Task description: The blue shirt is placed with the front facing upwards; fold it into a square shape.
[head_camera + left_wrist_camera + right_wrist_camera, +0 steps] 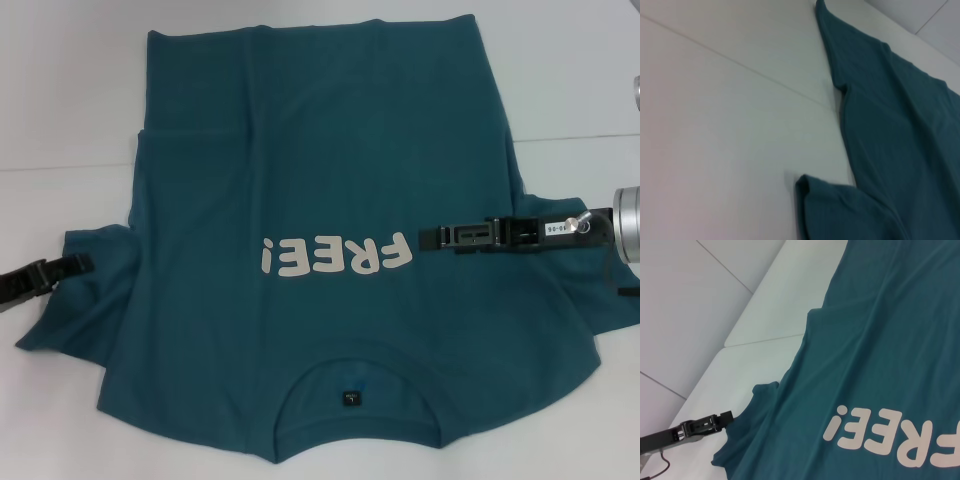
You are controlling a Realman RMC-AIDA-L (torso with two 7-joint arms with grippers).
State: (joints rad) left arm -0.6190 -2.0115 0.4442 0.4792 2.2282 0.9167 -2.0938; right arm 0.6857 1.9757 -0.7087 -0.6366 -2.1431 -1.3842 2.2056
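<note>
The blue shirt (330, 150) lies spread flat on the white table (60, 100), front up. Its white "FREE!" lettering (335, 257) and its collar with the dark label (350, 399) are toward me. My left gripper (75, 265) sits at the outer edge of the left sleeve (85, 310); the right wrist view shows the left gripper (725, 417) right at that sleeve's hem. My right gripper (428, 238) hovers well above the chest, its tip just right of the lettering. The left wrist view shows only the shirt's side edge (890, 125) and sleeve (840, 210).
White tabletop surrounds the shirt on the left, the far side and the right, with a thin seam line (70, 165) across it. A metal part of the robot (628, 225) shows at the right edge.
</note>
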